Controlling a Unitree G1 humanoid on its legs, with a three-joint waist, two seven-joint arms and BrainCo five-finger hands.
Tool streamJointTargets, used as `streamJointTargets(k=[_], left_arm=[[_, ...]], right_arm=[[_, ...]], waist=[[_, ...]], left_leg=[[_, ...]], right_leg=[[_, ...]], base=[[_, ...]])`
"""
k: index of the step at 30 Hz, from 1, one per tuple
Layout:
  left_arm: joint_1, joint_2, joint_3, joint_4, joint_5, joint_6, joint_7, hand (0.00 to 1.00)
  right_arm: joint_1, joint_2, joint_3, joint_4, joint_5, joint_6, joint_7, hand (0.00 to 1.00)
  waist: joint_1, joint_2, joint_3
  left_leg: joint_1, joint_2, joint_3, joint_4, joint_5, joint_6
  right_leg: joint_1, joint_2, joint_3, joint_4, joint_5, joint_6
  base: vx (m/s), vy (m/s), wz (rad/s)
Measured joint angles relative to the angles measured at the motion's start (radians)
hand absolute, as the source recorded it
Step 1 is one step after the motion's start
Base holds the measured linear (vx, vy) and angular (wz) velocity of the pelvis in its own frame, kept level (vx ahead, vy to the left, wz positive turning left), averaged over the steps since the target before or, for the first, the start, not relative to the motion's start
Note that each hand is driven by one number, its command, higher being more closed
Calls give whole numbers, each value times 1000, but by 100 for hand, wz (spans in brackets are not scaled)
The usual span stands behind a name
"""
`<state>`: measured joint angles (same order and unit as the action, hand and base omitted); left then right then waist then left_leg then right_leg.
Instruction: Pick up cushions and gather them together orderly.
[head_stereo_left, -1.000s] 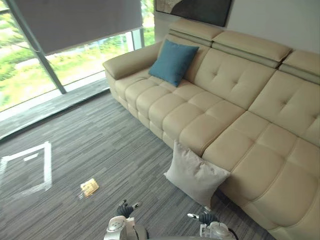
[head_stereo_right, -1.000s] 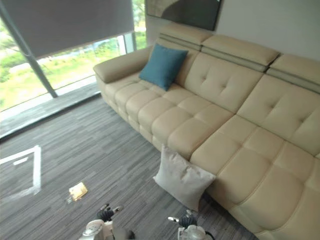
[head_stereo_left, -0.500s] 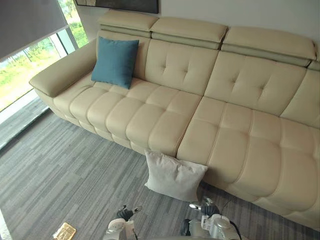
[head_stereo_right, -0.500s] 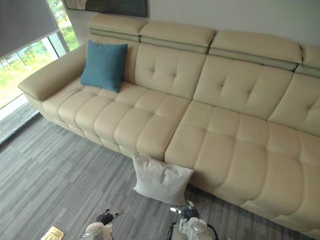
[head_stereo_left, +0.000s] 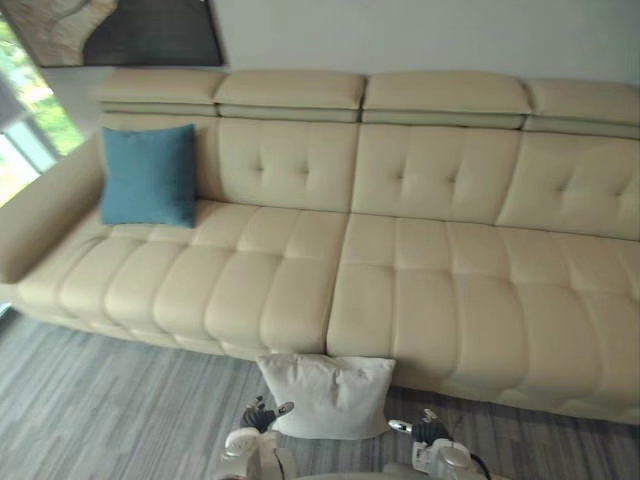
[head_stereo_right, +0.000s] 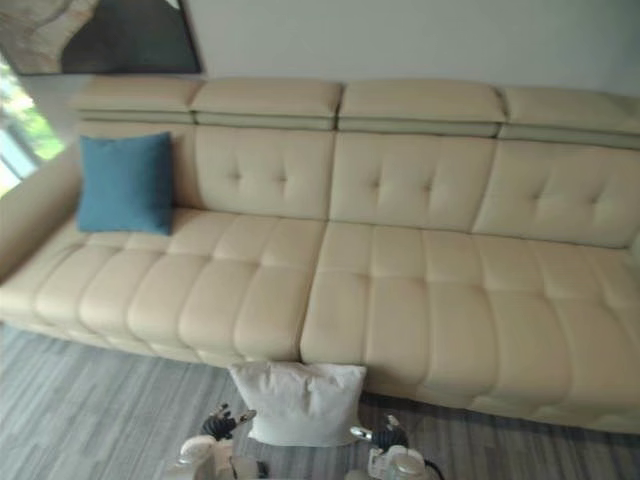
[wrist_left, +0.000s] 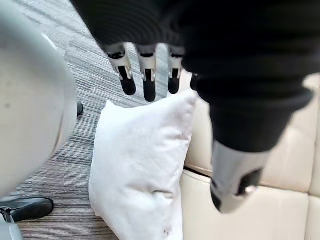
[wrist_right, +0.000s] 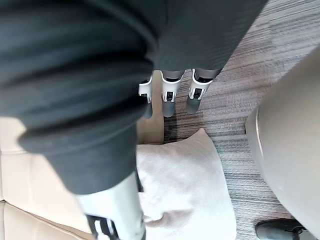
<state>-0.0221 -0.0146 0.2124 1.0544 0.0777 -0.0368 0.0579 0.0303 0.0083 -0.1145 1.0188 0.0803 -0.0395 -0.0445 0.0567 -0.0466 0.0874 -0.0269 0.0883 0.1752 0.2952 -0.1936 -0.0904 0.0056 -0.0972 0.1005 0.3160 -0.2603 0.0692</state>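
sofa (head_stereo_left: 400, 270): long, cream leather, tufted; straight ahead of the left hand (head_stereo_left: 262, 415) and the right hand (head_stereo_left: 430, 430), its front edge near both
headrests (head_stereo_left: 290, 90): a row of four along the sofa's top, far ahead of the hands
armrest (head_stereo_left: 40, 215): broad, at the sofa's end, ahead and well left of the left hand
floor (head_stereo_left: 100, 400): grey striped carpet, under both hands and out past the left hand
wall (head_stereo_left: 420, 35): plain, pale, behind the sofa
picture (head_stereo_left: 110, 30): dark-framed, on the wall, far ahead and left of the left hand
window (head_stereo_left: 20, 140): far left, daylight and greenery outside
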Motion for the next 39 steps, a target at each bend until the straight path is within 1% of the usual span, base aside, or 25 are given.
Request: streamJointTargets(k=[1, 4, 6, 7, 9, 10, 11, 12, 14, 15, 17, 18, 19, 20, 21, 24, 25, 26, 27, 28, 30, 34, 35, 37, 39], left_arm=[[0, 3, -10, 1, 0, 0, 1, 0], [-6, 3, -15, 19, 0, 0, 6, 0], [-19, 3, -16, 19, -2, 0, 20, 0], [-29, 5, -18, 19, -6, 0, 31, 0], [-74, 2, -37, 6, -36, 0, 54, 0], [-87, 1, -36, -5, -46, 0, 67, 0], [-106, 7, -31, -30, -60, 0, 78, 0], [-122, 14, -21, -54, -83, 0, 94, 0], [-152, 27, 6, -94, -109, -1, 117, 0], [-182, 44, 7, -117, -121, -2, 125, 0], [-241, 73, 8, -155, -130, -3, 139, 0], [-277, 90, 11, -182, -155, -6, 143, 0], [-316, 99, 20, -194, -165, -10, 152, 0], [-356, 114, 32, -202, -188, -14, 158, 0], [-397, 130, 38, -211, -201, -16, 159, 0], [-449, 181, 40, -241, -228, -19, 169, 0], [-494, 210, 42, -246, -235, -19, 180, 0], [-509, 217, 42, -250, -236, -19, 180, 0], [-526, 227, 42, -256, -236, -19, 181, 0], [-563, 245, 41, -258, -236, -21, 183, 0], [-643, 264, 31, -259, -236, -22, 185, 0], [-774, 276, -15, -260, -235, -24, 199, 0], [-814, 276, -29, -259, -233, -24, 204, 0], [-882, 277, -68, -261, -227, -26, 217, 0], [-934, 274, -106, -267, -225, -26, 230, 0]], right_arm=[[2, 1, -1, 0, 0, 0, -3, 0], [-1, 0, -1, 1, 5, -1, -13, 0], [-25, -7, -2, 4, 11, -3, -21, 0], [-40, -13, -5, 3, 22, -8, -31, 0], [-70, -32, -37, -10, 55, -16, -54, 0], [-83, -41, -48, -15, 70, -20, -62, 0], [-111, -56, -65, -25, 82, -23, -73, 0], [-135, -68, -82, -29, 97, -28, -84, 0], [-154, -79, -109, -65, 123, -33, -97, 0], [-174, -90, -123, -82, 133, -39, -105, 0], [-219, -97, -150, -109, 144, -47, -116, 0], [-253, -102, -161, -128, 163, -52, -124, 0], [-285, -109, -167, -141, 167, -54, -129, 0], [-328, -115, -180, -146, 177, -55, -133, 0], [-363, -125, -189, -147, 195, -55, -134, 0], [-436, -138, -220, -180, 205, -56, -151, 0], [-494, -155, -238, -184, 205, -65, -157, 0], [-515, -164, -242, -183, 206, -67, -159, 0], [-541, -171, -248, -183, 206, -67, -161, 0], [-591, -180, -258, -182, 207, -70, -165, 0], [-681, -194, -275, -182, 229, -76, -170, 0], [-832, -210, -273, -180, 238, -79, -174, 0], [-879, -211, -261, -180, 243, -84, -178, 0], [-954, -213, -227, -181, 247, -92, -191, 0], [-1013, -207, -177, -186, 250, -102, -198, 0]], waist=[[2, -2, -1], [2, 9, 3], [4, 22, 21], [4, 19, 33], [1, 35, 76], [3, 41, 92], [4, 47, 122], [4, 49, 136], [4, 45, 140], [4, 47, 144], [3, 40, 174], [3, 37, 190], [2, 42, 201], [2, 38, 216], [1, 38, 228], [1, 38, 247], [0, 37, 272], [0, 37, 279], [2, 37, 286], [2, 36, 297], [0, 37, 331], [-1, 36, 383], [-2, 36, 394], [-2, 36, 426], [-2, 36, 430]], left_leg=[[16, -9, 10, -14, -2, 6], [41, -21, 26, -40, -1, 15], [5, -19, 27, -36, 1, 18], [-22, -18, 23, -20, 2, 20], [-137, -14, 3, 67, 2, 20], [-187, -9, -1, 102, 1, 22], [-258, -2, -15, 154, 1, 23], [-327, 5, -28, 203, 1, 23], [-436, 15, -39, 271, 0, 24], [-507, 21, -50, 315, -7, 32], [-588, 27, -54, 371, -33, 29], [-662, 30, -65, 429, -40, 29], [-720, 34, -81, 471, -52, 31], [-781, 41, -86, 509, -53, 27], [-837, 45, -98, 542, -53, 23], [-964, 61, -107, 592, -43, 22], [-1033, 62, -107, 610, -37, 26], [-1057, 65, -108, 619, -34, 28], [-1088, 71, -108, 628, -26, 21], [-1144, 80, -109, 647, -23, 22], [-1227, 81, -121, 672, -10, 22], [-1349, 87, -125, 728, 19, 29], [-1383, 88, -124, 747, 22, 35], [-1421, 90, -125, 778, 21, 36], [-1468, 91, -128, 802, 16, 39]], right_leg=[[6, -8, 4, -8, 10, 8], [11, -17, 16, -1, 18, 18], [-43, -12, 15, 45, 18, 18], [-77, -9, 15, 76, 18, 18], [-194, -2, 9, 173, 18, 17], [-239, 2, 8, 205, 18, 17], [-303, 8, 3, 251, 17, 16], [-366, 12, -9, 295, 16, 15], [-469, 20, -15, 361, 6, 1], [-530, 22, -24, 397, -7, -2], [-598, 24, -28, 441, -53, -10], [-655, 24, -30, 473, -90, -10], [-711, 28, -36, 519, -97, -15], [-777, 31, -33, 569, -102, -20], [-832, 35, -32, 604, -109, -16], [-961, 49, -29, 661, -95, -18], [-1033, 50, -26, 691, -90, -17], [-1057, 51, -26, 699, -85, -16], [-1090, 55, -25, 711, -80, -17], [-1145, 61, -25, 730, -73, -13], [-1227, 65, -28, 758, -62, -13], [-1349, 65, -28, 828, -63, -5], [-1385, 66, -25, 851, -69, -3], [-1423, 66, -23, 888, -72, -5], [-1471, 66, -23, 916, -81, 0]], base=[[137, 153, -17], [66, 76, -10], [-36, -1, -5], [-66, -24, 10], [-123, -20, 22], [-208, -37, 21], [-210, -54, 20], [-219, -67, 17], [-232, -81, 15], [-230, -83, 20], [-255, -78, 13], [-371, -78, 7], [-342, -67, 7], [-333, -67, 7], [-314, -76, 4], [-276, -64, 2], [-240, -69, 7], [-177, -59, 6], [-126, -36, -1], [-144, -33, -2], [-148, -15, 2], [-57, -1, 4], [-23, -9, 5], [-20, -12, 6], [-27, -11, 4]])
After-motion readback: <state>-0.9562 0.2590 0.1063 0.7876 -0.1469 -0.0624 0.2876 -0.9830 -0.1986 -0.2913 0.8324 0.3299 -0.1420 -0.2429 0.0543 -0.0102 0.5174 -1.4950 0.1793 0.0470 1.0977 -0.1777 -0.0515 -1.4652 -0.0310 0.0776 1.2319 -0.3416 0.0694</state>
